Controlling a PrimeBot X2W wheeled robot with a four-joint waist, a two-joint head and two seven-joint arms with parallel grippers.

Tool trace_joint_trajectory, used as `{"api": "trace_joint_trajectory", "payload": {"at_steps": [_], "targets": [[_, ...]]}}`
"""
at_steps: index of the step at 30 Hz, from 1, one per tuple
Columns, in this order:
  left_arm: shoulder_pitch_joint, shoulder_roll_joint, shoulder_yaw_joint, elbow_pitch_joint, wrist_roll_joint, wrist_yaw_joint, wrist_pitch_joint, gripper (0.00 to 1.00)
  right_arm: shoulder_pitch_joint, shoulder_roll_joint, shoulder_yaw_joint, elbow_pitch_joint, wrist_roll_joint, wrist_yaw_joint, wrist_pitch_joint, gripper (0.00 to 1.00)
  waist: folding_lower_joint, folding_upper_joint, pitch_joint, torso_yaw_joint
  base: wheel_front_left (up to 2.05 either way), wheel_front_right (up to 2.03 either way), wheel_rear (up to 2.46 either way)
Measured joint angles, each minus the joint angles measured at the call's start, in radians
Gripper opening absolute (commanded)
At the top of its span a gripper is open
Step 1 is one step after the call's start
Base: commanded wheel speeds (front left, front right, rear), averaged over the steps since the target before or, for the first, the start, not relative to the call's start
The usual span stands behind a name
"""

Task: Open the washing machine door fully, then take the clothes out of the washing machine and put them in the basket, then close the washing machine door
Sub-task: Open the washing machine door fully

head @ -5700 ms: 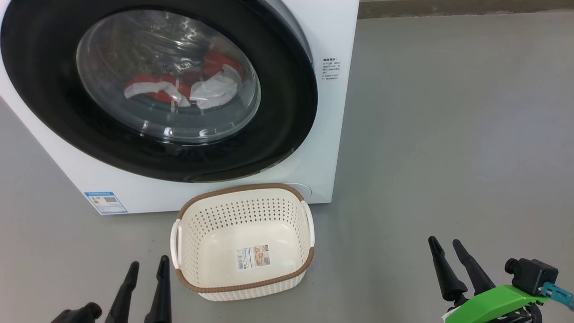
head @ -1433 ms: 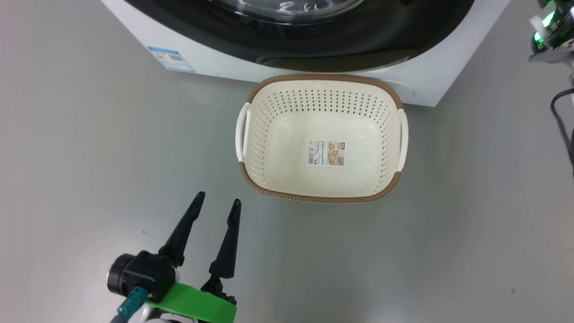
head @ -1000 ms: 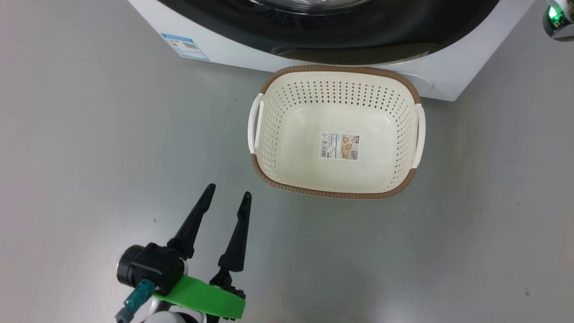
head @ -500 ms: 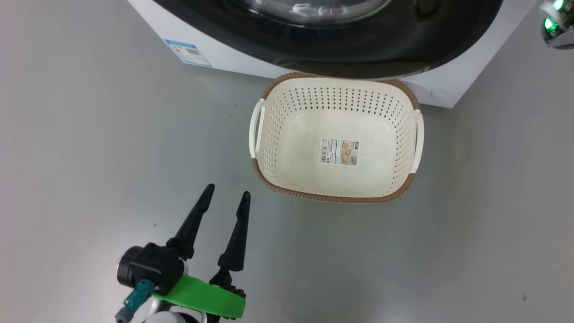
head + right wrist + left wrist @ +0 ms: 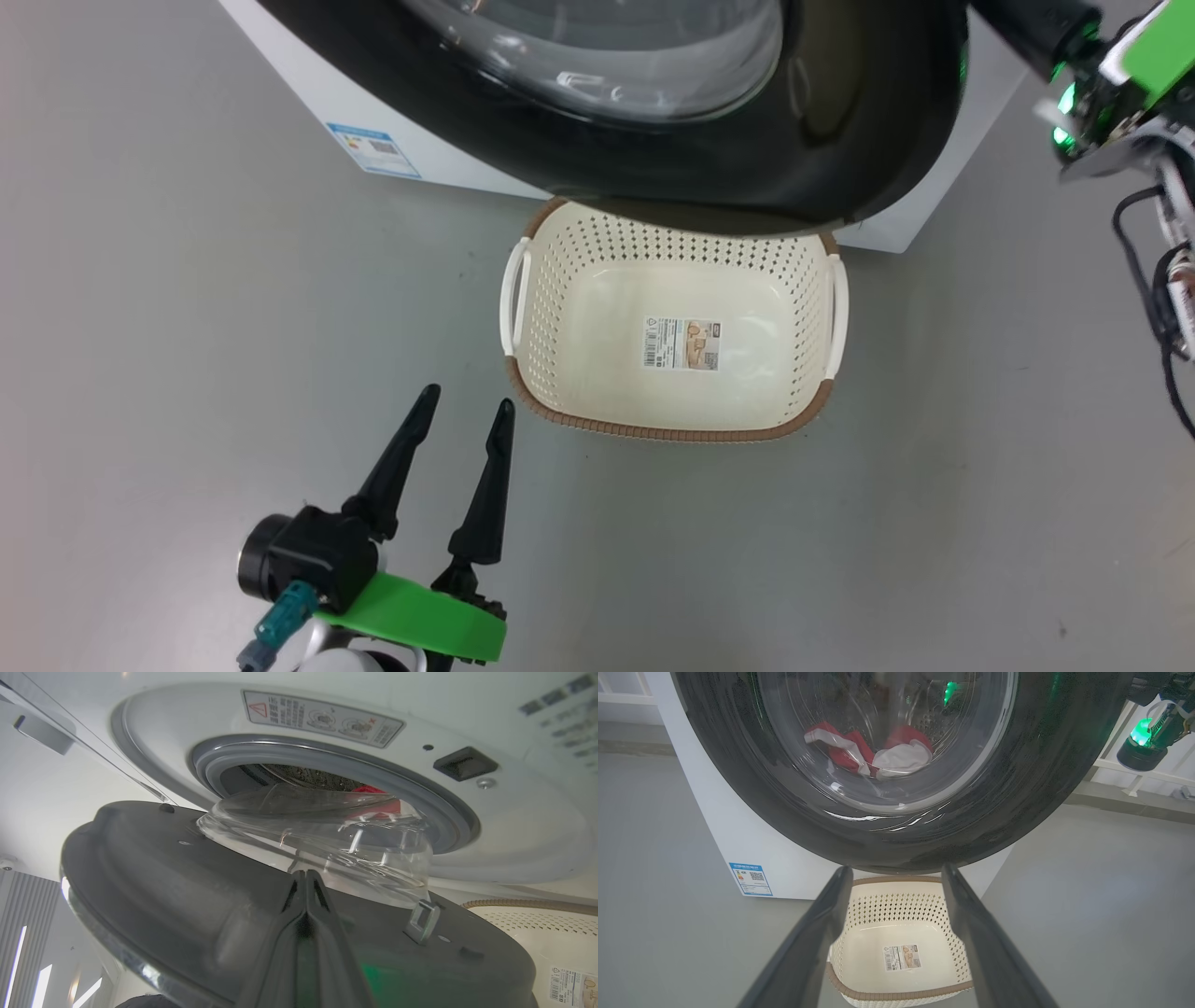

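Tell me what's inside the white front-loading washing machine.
A red fabric bundle with white panels lies in the perforated steel drum, seen through the black-rimmed glass door. Anything beneath it is hidden.

Smooth grey floor (image 5: 140, 280) runs back to a white railing (image 5: 1174, 776).

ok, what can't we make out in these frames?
- Right gripper: head view, fingertips out of frame.
- Whether it touches the door's inner face: right wrist view, too close to tell.
- Clothes: left wrist view, warped by glass and glare; piece count unclear.
- Basket far rim: head view, covered by the door.
- Blue label text: head view, too small.
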Motion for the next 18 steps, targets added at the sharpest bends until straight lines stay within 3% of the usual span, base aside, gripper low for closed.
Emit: {"api": "trace_joint_trajectory", "payload": {"at_steps": [18], "targets": [[0.024, 0.0, 0.02, 0.006, 0.024, -0.002, 0.0, 1.0, 0.134, 0.048, 0.039, -0.09, -0.017, 0.0, 0.087, 0.0, 0.0, 0.0, -0.061, -0.04, 0.0, 0.0, 0.0]]}}
